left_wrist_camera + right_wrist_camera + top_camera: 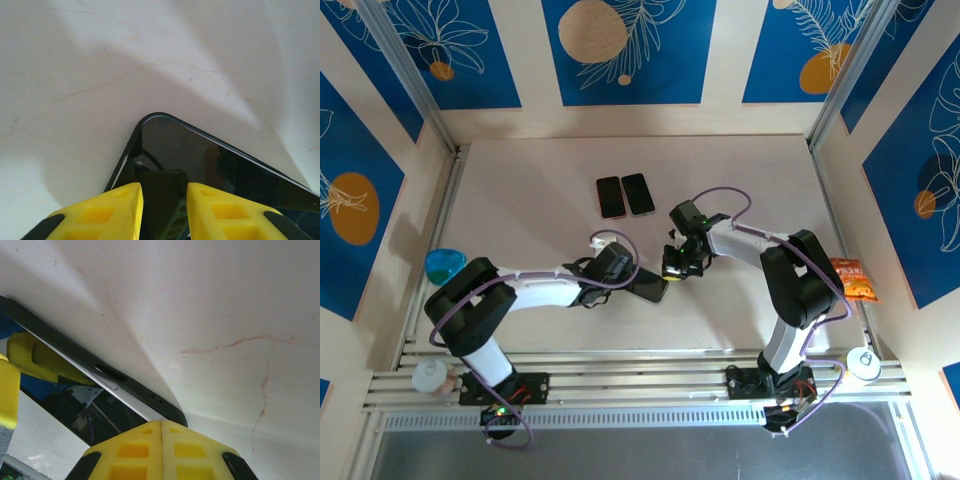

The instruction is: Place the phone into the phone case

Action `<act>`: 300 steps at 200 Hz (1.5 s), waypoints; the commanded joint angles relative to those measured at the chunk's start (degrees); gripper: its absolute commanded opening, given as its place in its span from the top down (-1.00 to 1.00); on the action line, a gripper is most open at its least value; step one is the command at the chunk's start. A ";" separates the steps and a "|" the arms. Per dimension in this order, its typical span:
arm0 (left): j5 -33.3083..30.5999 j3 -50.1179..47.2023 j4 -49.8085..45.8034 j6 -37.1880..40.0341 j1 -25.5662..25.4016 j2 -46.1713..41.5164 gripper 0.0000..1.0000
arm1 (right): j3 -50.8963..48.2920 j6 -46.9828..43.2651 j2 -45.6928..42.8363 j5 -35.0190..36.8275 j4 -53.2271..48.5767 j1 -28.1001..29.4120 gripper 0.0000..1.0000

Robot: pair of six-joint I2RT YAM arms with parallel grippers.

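A black phone point(650, 287) lies flat on the white table between the two arms. In the left wrist view its dark glass point(215, 160) fills the lower right, and my left gripper point(163, 192) hovers over its corner with yellow fingers point(115, 205) apart, nothing between them. In the right wrist view a black case rim point(60, 340) with cutouts wraps the phone's silver side point(105, 382). My right gripper point(161, 425) is shut, its joined tips against the phone's corner. From above, the left gripper point(628, 278) and the right gripper point(675, 262) flank the phone.
Two more dark phones or cases point(610, 196) point(638, 193) lie side by side at the back centre. A blue object point(445, 265) sits at the left wall. An orange snack packet point(855, 280) lies at the right. Round white items point(430, 377) point(863, 362) rest near the rail.
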 commanded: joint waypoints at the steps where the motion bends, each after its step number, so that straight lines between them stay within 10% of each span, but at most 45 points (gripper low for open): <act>1: 0.81 -1.16 -1.68 -0.92 -0.38 -0.92 0.38 | -1.72 -0.66 2.48 -1.47 0.02 1.09 1.00; 153: 0.60 -5.85 0.96 -2.62 -0.45 0.21 0.38 | -8.98 5.40 19.66 -0.68 6.56 12.12 1.00; 300: 9.53 29.70 -0.98 10.20 -2.29 22.62 0.39 | -25.83 14.22 -21.97 -1.39 7.45 -4.70 1.00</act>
